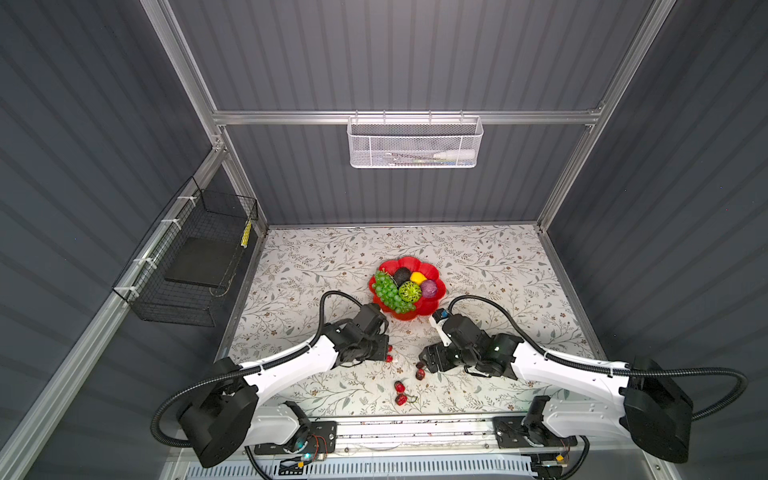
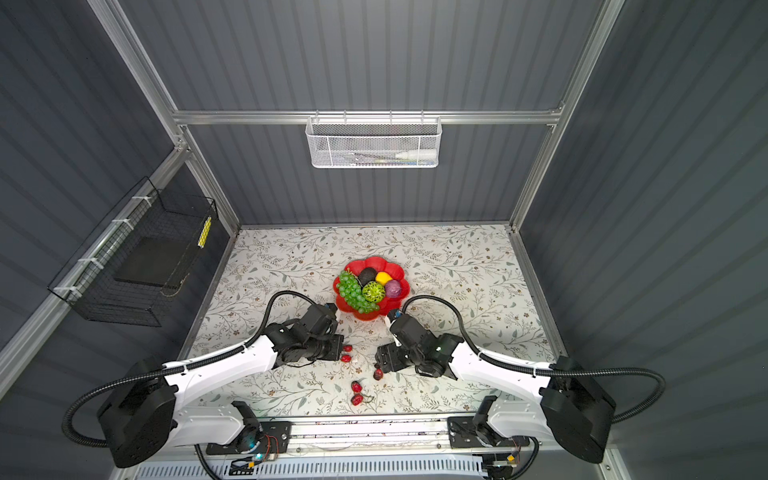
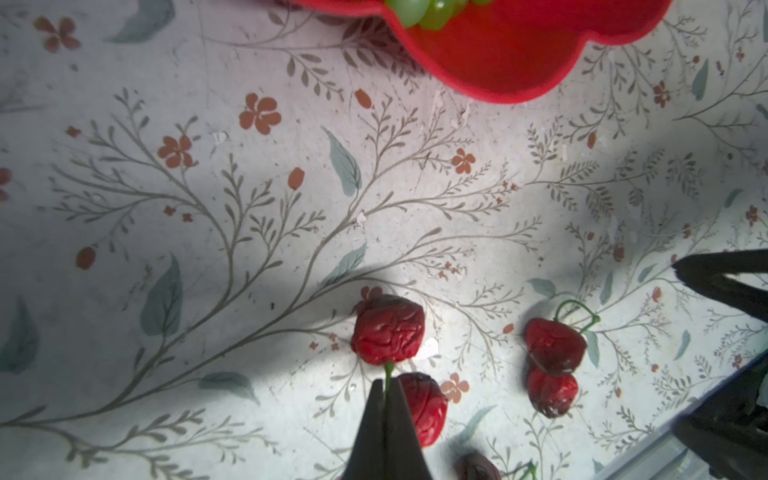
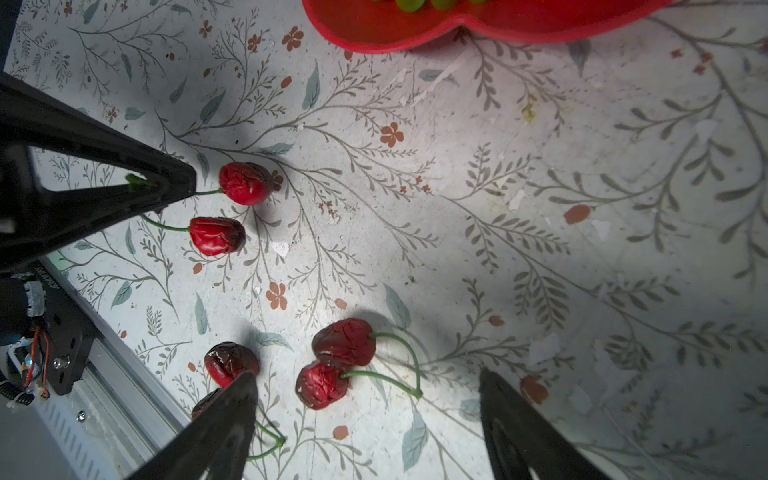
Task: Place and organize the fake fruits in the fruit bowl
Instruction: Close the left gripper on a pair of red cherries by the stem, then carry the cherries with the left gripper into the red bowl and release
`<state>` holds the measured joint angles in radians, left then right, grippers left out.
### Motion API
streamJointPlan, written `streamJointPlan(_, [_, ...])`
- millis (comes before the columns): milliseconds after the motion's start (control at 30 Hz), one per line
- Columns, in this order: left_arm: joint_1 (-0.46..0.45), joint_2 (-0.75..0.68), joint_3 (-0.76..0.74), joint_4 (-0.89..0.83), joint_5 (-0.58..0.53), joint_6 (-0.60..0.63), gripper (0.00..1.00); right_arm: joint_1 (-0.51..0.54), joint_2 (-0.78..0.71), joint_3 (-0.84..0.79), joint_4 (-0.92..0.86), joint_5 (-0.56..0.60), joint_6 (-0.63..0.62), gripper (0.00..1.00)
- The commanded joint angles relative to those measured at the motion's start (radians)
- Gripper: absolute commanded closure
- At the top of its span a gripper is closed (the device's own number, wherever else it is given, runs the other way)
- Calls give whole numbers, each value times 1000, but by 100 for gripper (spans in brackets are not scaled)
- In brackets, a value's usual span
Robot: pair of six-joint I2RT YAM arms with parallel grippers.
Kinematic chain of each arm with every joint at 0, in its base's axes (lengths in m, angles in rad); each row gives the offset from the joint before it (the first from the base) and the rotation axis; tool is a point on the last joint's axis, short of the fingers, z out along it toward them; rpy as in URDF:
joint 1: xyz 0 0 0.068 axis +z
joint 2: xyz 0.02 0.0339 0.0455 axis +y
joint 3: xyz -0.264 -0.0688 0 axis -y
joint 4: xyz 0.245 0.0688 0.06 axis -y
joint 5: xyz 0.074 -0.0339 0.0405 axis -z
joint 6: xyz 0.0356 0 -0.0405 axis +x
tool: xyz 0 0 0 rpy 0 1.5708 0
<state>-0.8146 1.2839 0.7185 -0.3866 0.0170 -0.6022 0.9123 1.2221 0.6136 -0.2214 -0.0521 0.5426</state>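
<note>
While down on floral tabletop (image 1: 311,257), just before fruit bowl (image 1: 409,261): found first cherry pair (image 3: 388,330) pinched by its green stem in left gripper (image 3: 385,388), jaws together. Found second cherry pair (image 4: 343,343) between spread-apart tips of right gripper (image 4: 368,380), contact unclear. Also third cherry pair (image 1: 400,386) nearer front edge. In bowl: grape bunch (image 1: 388,291).

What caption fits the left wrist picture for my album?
Left gripper pinches the stem of a cherry pair, short of the red bowl.

We find no text, brand, number or sign that we can read. The yellow tag (image 1: 247,236) in the black wire basket (image 1: 187,270) bears dark marks too small to make out. In the right wrist view, the white print on a black housing (image 4: 41,277) is blurred.
</note>
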Motion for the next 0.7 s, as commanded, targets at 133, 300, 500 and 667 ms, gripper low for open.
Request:
streamJointPlan(133, [-1, -39, 163, -118, -22, 58, 100, 3, 20, -8, 24, 17, 9, 16])
streamJointPlan(300, [0, 16, 284, -115, -3, 102, 100, 4, -44, -41, 18, 56, 27, 17])
streamJointPlan(500, [34, 170, 435, -51, 63, 172, 100, -26, -199, -42, -82, 113, -5, 14])
streamJointPlan(667, [70, 340, 573, -13, 130, 240, 100, -282, -272, -6, -122, -142, 6, 12])
